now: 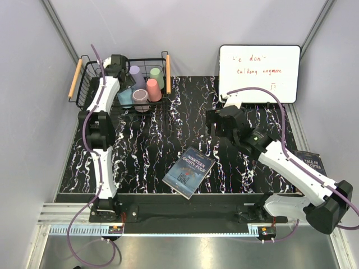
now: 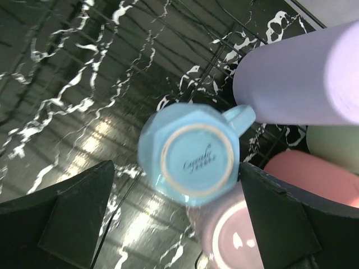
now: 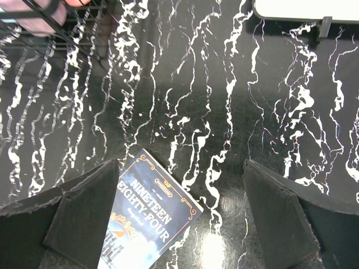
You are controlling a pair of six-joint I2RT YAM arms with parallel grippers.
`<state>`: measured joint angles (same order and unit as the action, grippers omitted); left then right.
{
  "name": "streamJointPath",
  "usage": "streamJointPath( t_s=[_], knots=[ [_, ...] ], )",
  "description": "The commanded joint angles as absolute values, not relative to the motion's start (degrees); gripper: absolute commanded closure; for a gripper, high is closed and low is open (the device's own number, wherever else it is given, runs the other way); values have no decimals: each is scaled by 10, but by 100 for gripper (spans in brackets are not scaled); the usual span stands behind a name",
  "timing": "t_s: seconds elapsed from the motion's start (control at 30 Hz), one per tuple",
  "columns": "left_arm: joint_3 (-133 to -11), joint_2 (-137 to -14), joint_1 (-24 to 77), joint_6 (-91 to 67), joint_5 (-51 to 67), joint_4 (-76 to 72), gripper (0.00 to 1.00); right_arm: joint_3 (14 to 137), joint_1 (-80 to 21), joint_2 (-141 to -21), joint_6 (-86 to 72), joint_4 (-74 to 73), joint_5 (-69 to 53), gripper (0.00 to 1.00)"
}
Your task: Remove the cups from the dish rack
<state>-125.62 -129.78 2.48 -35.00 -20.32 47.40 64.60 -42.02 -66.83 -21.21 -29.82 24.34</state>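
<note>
The dish rack [image 1: 84, 84], a black wire basket with wooden handles, stands at the far left. In it are a lilac cup [image 1: 135, 73], a pale green cup [image 1: 157, 75], a salmon pink cup [image 1: 153, 89], a mauve cup [image 1: 141, 100] and a light blue cup [image 1: 124, 97]. My left gripper [image 1: 118, 72] is inside the rack. In the left wrist view it [image 2: 179, 224] is open, with the upturned, handled light blue cup [image 2: 188, 157] just ahead between the fingers, not gripped. The lilac cup [image 2: 297, 78], pink cup [image 2: 314, 174] and mauve cup [image 2: 230, 235] lie close by. My right gripper [image 1: 216, 120] [image 3: 179, 218] is open and empty over the black marble mat.
A book [image 1: 189, 172] [image 3: 146, 224] lies on the mat near the front centre, to the left of my right gripper. A whiteboard [image 1: 259, 73] leans at the back right. Another book [image 1: 311, 162] lies at the right edge. Grey walls close in the sides.
</note>
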Motion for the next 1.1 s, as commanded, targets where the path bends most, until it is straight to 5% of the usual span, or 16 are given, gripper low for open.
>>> streamJointPath(
  t_s=[0.0,0.3,0.43,0.53,0.57,0.63,1.07],
  knots=[
    [-1281,-1325,23,-341,-166,439,1,673,-424,-687,-204,-287,249,0],
    [-1281,-1349,23,-343,-132,418,1,675,-424,-718,-203,-278,248,0],
    [-1267,-1347,23,-340,-140,418,10,675,-423,-727,-202,-274,250,0],
    [-1253,-1338,23,-336,-144,412,44,674,-424,-729,-203,-272,249,0],
    [-1249,-1333,23,-335,-145,411,69,672,-423,-729,-204,-272,248,0],
    [-1244,-1330,23,-334,-149,410,100,671,-424,-730,-207,-270,247,0],
    [-1255,-1217,36,-302,-163,397,100,677,-424,-729,-204,-266,255,0]
  ],
)
